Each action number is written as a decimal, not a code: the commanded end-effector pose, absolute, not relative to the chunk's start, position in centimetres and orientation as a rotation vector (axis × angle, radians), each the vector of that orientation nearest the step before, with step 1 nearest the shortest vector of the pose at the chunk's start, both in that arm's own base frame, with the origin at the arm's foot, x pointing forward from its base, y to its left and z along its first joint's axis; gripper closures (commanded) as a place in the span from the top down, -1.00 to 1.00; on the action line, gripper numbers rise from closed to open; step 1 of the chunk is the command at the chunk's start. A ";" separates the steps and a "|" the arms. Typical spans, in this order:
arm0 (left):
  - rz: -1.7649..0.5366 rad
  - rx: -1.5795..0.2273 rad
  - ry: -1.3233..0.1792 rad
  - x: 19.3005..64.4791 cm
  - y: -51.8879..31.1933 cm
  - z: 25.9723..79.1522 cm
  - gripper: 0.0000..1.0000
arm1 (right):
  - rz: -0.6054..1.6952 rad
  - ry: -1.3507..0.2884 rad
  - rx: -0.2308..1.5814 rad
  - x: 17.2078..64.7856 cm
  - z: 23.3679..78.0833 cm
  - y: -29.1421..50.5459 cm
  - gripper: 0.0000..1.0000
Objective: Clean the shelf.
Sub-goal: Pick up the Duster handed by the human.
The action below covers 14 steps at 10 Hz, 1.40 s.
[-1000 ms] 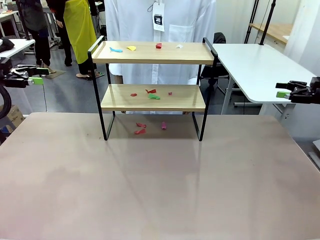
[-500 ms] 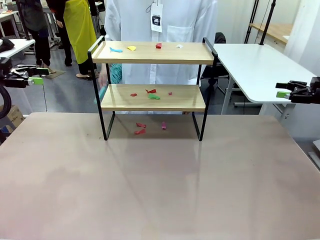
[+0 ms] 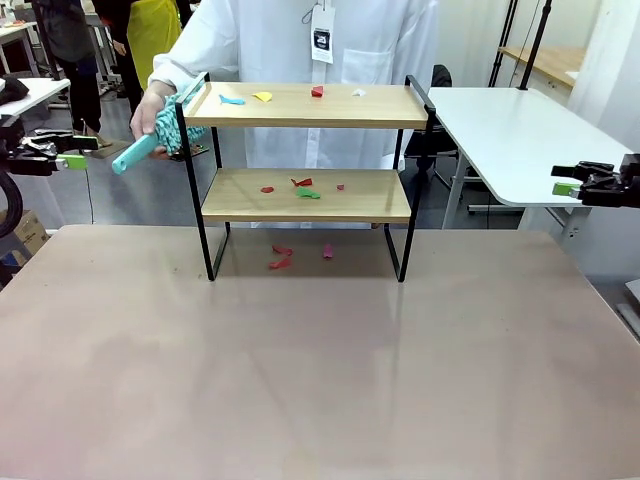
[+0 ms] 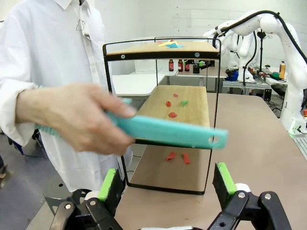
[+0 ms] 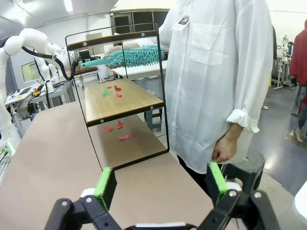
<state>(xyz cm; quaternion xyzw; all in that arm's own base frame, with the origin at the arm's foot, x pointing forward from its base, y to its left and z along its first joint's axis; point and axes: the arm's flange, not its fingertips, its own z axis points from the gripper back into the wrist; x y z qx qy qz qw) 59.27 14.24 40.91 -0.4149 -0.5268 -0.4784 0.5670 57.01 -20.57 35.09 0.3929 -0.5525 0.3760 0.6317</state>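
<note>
- A wide, matte grey-brown tabletop [image 3: 320, 370] fills the near half of the front view. Behind it is a workroom with a grey floor, people standing at far left, and a white side table [image 3: 510, 130] at right.
- At the left edge, the left end effector [image 3: 78, 152] hangs in the air off the tabletop, its green-padded jaws spread apart and holding nothing.
- A person in a white coat stands behind the shelf [image 3: 300, 108]. One hand [image 3: 150, 112] holds a teal duster [image 3: 130, 155] against the shelf's left rail.
- The shelf stands upright at the far middle of the tabletop. Its long axis runs left to right and its open front faces the camera.
- Small coloured scraps [image 3: 305, 190] lie on both boards, and more lie on the tabletop beneath.
- At the right edge, the right end effector [image 3: 570, 180] hovers beside the white table, jaws wide and empty.
- Both arms are cut off by the picture edges.
- The person's head is out of frame.
- In the left wrist view the hand and duster are blurred.
- The scraps are too small to tell what they are.
</note>
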 end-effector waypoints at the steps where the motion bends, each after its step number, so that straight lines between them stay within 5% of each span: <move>1: -1.128 -0.976 -1.240 59.2 14.2 41.1 1.00 | 0.862 -1.266 0.898 57.1 35.2 -20.5 1.00; 11: -1.124 -0.975 -1.238 59.3 14.2 40.9 1.00 | 0.862 -1.266 0.898 57.1 35.2 -20.5 1.00; 14: -0.978 -0.777 -1.125 57.2 14.6 48.4 1.00 | 0.862 -1.266 0.898 57.1 35.2 -20.5 1.00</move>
